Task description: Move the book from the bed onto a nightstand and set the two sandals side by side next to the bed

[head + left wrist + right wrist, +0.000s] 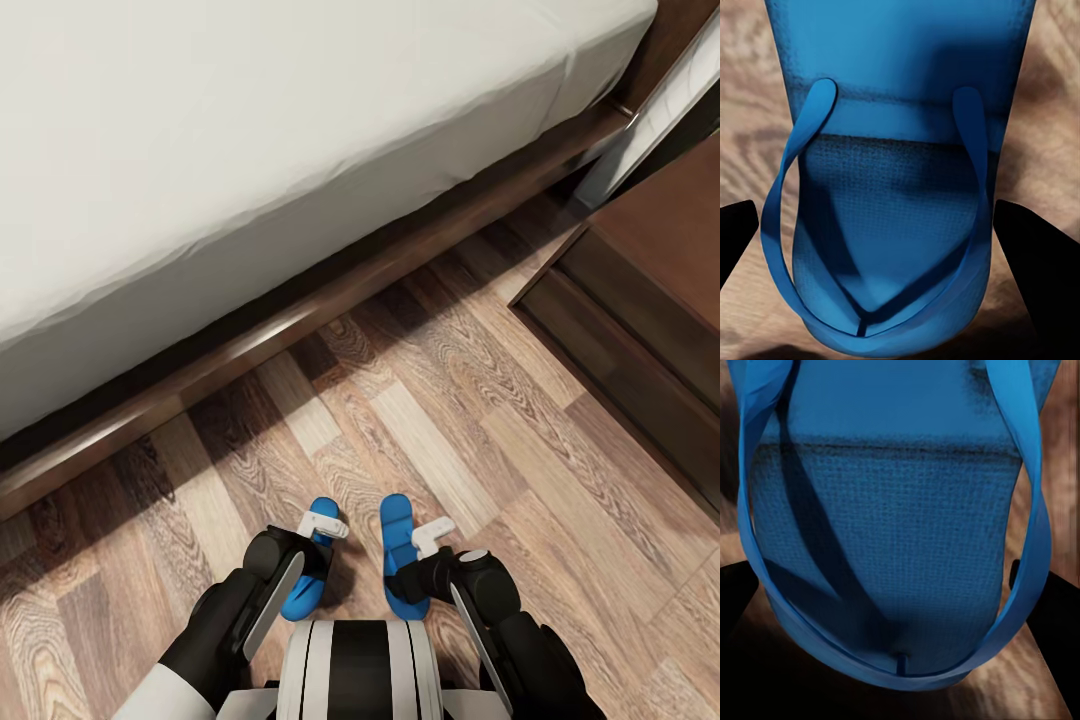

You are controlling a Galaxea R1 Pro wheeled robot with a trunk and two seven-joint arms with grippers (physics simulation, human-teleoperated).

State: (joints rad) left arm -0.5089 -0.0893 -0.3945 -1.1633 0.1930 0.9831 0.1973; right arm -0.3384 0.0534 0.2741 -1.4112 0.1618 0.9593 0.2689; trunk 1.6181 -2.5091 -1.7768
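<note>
1. The robot stood on the wood-plank floor beside the bed, whose off-white mattress ran across the upper left of the head view above its dark wooden frame.
2. A dark reddish-brown nightstand stood at the right, near the corner of the bed.
3. Both blue sandals lay on the floor close in front of the robot's trunk, well apart from the bed frame, roughly parallel with a strip of bare floor between them.
4. The left gripper was right over the left sandal; in the left wrist view its dark fingers stood spread at either side of that sandal's toe end and thong straps.
5. Whether those fingers touched the sole could not be told.
6. The right gripper was at the right sandal; in the right wrist view the sandal lay between two dark fingers, with a strap passing in front of one.
7. Whether the right gripper was clamped on it could not be told.
</note>
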